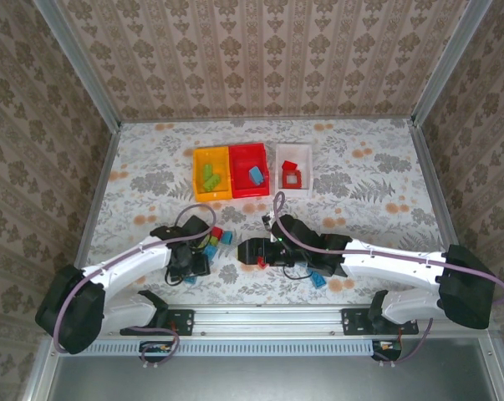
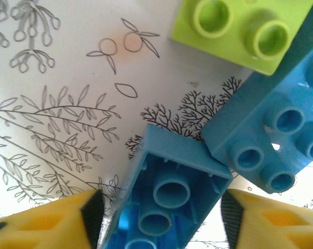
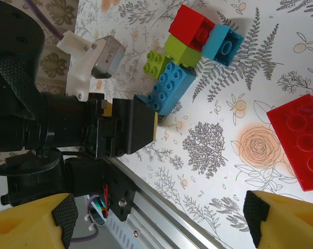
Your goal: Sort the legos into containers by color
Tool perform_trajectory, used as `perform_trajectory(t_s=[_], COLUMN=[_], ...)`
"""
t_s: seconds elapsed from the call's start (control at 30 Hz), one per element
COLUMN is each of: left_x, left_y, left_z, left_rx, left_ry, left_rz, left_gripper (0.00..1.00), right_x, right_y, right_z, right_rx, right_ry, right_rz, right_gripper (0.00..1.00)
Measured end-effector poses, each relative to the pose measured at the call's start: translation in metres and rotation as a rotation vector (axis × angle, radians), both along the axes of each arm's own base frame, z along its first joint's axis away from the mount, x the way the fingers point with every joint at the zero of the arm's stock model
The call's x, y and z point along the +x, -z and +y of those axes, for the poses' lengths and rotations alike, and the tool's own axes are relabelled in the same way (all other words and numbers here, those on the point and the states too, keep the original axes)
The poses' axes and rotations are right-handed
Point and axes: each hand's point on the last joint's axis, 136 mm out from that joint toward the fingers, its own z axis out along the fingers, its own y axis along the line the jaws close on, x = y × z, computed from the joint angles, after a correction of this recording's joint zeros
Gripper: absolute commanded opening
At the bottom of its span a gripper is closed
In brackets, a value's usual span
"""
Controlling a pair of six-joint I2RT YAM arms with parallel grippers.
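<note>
From overhead, the left claw (image 1: 189, 266) sits low on the patterned table (image 1: 143, 175) at lower left of centre, just beside a small heap of loose bricks (image 1: 216, 238). Three bins line up at upper centre. The yellow bin (image 1: 198, 171) holds lime green pieces. The red bin (image 1: 247, 148), touching it, holds one blue piece. The white bin (image 1: 308, 171), just beside, holds a red piece and a red square frame (image 1: 294, 179).

The left wrist camera adds the close detail. A blue brick (image 2: 169, 202) lies tipped on its side between the yellow fingertips (image 2: 42, 223), its hollow underside and round tubes facing the lens. The claw is about half open around it, and I cannot tell whether the pads press on it. A long blue brick (image 2: 275, 135), studs up, touches its upper right corner. A lime green brick (image 2: 244, 28) lies at the top right.

The right wrist camera gives the side-on look. The long blue brick lies at the left claw's tip, with a red brick (image 3: 192, 26) and a small blue brick (image 3: 222, 44) packed at the top. A flat red brick (image 3: 296, 142) lies apart at the right edge. The right claw (image 3: 156, 223) is wide open and holds nothing.
</note>
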Motion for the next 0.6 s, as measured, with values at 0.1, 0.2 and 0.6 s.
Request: perform_trajectory(t_s=[0.1,0.2,0.6], left_x=[-0.001,-0.001,0.075], left_y=[0.003,0.002,-0.131], left_z=[-0.002,-0.003,-0.065], left_rx=[0.002,0.016,-0.112], left_ry=[-0.001,0.007,0.059], left_rz=[0.005,-0.005,-0.303], left_gripper=[0.36,0.30,0.27], right_x=[0.000,0.002,0.081], right_y=[0.000,0.000,-0.076], right_z=[0.000,-0.001,-0.070], right_rx=[0.000,-0.003,0.051], right_ry=[0.002,0.007,0.274], right_rz=[-0.001,-0.006,-0.221], right_gripper=[0.86,0.85,0.84])
